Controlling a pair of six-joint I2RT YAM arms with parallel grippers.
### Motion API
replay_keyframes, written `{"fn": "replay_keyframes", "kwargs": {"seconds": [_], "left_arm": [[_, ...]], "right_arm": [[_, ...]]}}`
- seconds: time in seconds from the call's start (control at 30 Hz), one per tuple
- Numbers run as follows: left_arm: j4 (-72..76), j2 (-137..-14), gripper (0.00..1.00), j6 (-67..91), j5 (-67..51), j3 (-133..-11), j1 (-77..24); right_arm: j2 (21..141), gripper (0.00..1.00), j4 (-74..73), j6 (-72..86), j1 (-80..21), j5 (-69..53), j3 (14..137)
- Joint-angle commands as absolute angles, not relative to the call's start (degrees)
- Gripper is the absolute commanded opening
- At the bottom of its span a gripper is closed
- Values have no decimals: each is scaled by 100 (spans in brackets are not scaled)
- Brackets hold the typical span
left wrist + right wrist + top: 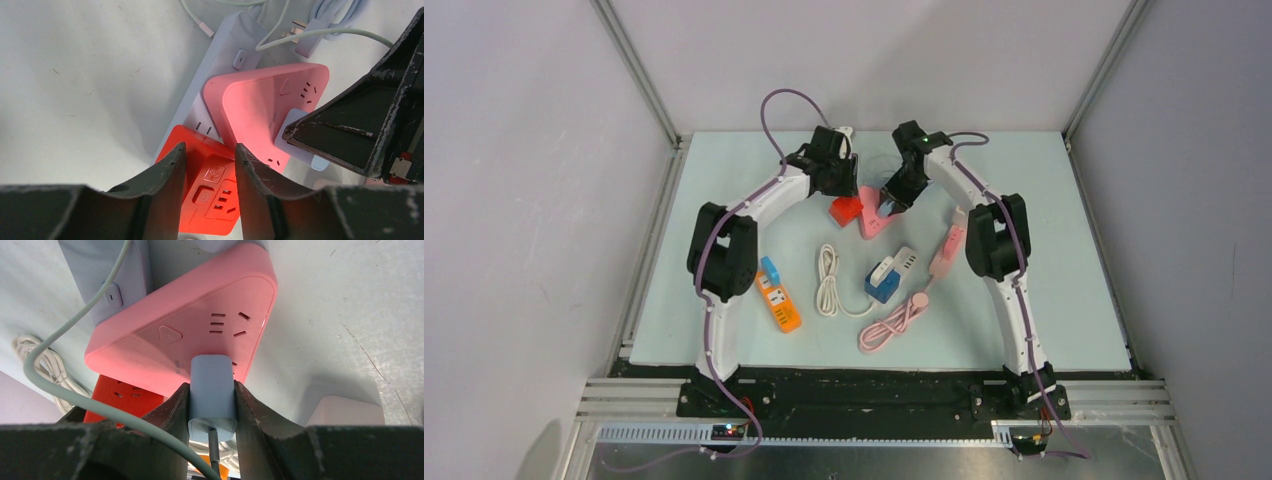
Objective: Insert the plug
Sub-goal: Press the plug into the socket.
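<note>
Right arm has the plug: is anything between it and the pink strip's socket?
Nothing visible does. The pale blue plug, held in the right gripper's fingers, meets the face of the pink triangular power strip. Its grey-green cable trails off left, clear of the joint. The prongs are hidden.

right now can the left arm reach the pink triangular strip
Probably yes: the left gripper is over the red strip beside the pink triangular strip. The right gripper, holding the pale blue plug, covers one side; the rest looks free.
</note>
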State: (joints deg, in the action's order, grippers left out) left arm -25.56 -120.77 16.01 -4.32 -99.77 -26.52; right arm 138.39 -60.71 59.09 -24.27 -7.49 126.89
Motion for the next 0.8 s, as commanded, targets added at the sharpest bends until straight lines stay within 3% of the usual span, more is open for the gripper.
{"fn": "replay_keyframes", "kwargs": {"seconds": [0.0,0.13,0.3,0.5,0.63,0.77], "left_arm": [[-2590,-11989,45,1621,-724,-9922,-2736],[-2592,-11767,50,1619,-560,-9919,-2733],[-2601,-11495,57,1561,-330,-10086,-2706],[-2602,-11210,68,1496,-177,-10209,-2612],[-2598,-10910,71,1471,-128,-10076,-2582],[-2602,-10716,72,1514,-115,-9880,-2559]], "right_arm": [[14311,13,-5898,5910,-2614,-115,11862],[13923,40,-5408,5917,-2647,-129,11714],[13584,49,-5116,5825,-2615,-122,12037],[13210,78,-5024,5748,-2568,-139,12350],[12837,86,-5001,5736,-2541,-182,12085],[12452,82,-4749,5784,-2517,-327,11482]]}}
